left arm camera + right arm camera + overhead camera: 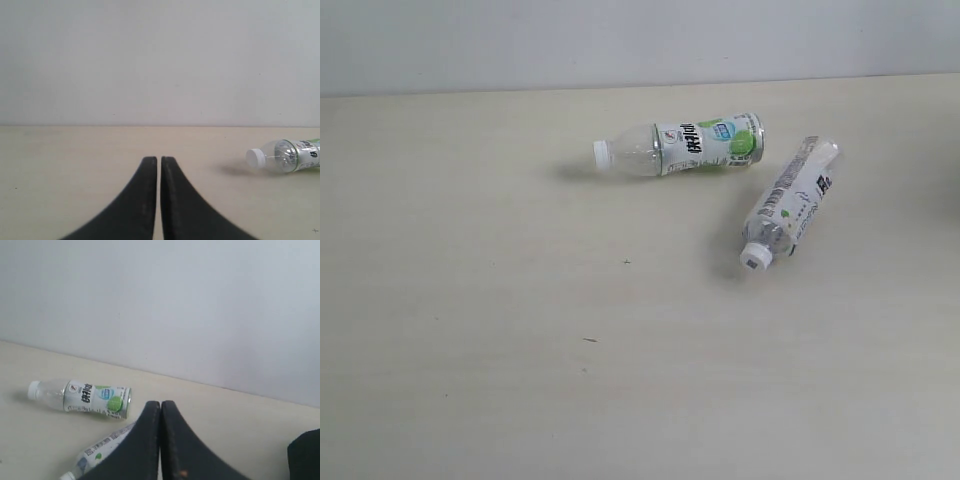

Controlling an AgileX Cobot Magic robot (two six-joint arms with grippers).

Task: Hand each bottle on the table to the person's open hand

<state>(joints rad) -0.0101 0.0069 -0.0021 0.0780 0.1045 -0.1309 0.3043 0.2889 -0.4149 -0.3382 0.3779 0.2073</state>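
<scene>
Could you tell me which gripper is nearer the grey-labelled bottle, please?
The right. The right gripper has the grey-labelled bottle in view; the left gripper sits farther off, with only the green-labelled bottle in its view.

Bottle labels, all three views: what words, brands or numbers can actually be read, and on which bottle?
No text reads clearly enough to quote.
Green-and-white bottle: bold dark characters on the white label, too blurred to read; the small blue and green patches are also unreadable.
Grey-and-white bottle: fine print and a dark block, too small to read.
</scene>
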